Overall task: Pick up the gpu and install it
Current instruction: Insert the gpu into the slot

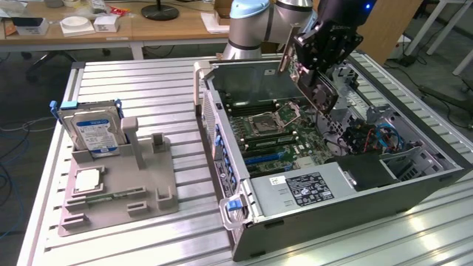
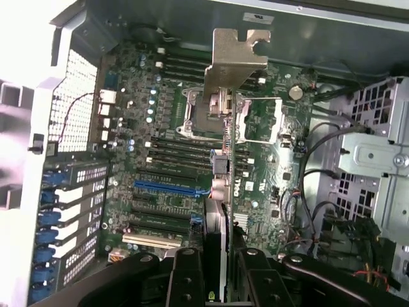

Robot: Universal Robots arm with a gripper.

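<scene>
Black gripper (image 1: 315, 75) clamping one gpu (image 1: 324, 101), apparently clear above one motherboard (image 1: 289, 137)

Edge-on, the thin black circuit card with silvery bracket (image 2: 219, 192) has its near end buried between black fingers (image 2: 186, 281), themselves cut off at the picture's edge.

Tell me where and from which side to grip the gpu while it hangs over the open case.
Grip its upper long edge, pinching both flat faces from above, as the hand does now. The gpu is thin and hangs on edge, so its faces give a flat hold; that leaves the metal bracket and the lower edge free toward the motherboard.
</scene>
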